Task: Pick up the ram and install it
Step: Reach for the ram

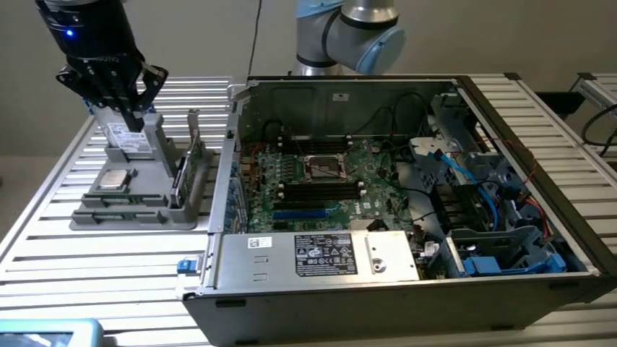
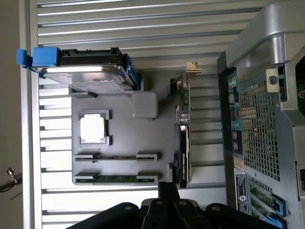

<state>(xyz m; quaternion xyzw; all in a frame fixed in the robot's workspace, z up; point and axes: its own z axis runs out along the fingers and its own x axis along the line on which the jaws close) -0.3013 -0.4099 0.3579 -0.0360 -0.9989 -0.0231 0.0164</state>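
Claw point(image 2: 167, 200) over gray tray point(image 2: 124, 138); wrist view: ram point(image 2: 116, 179) slotted in tray.

Open computer case point(image 1: 386, 307), grey parts tray point(image 1: 144, 217)

I see the slatted metal desk point(image 1: 97, 260) carrying a grey parts holder point(image 1: 126, 217) at left and an open computer case point(image 1: 386, 307) at centre-right.

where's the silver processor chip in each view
Exterior view: the silver processor chip lies flat on the grey holder, at the exterior view's left.
Wrist view: the silver processor chip sits on the grey holder, between the hard drive and the two long slots.
Shared landmark: the grey holder.
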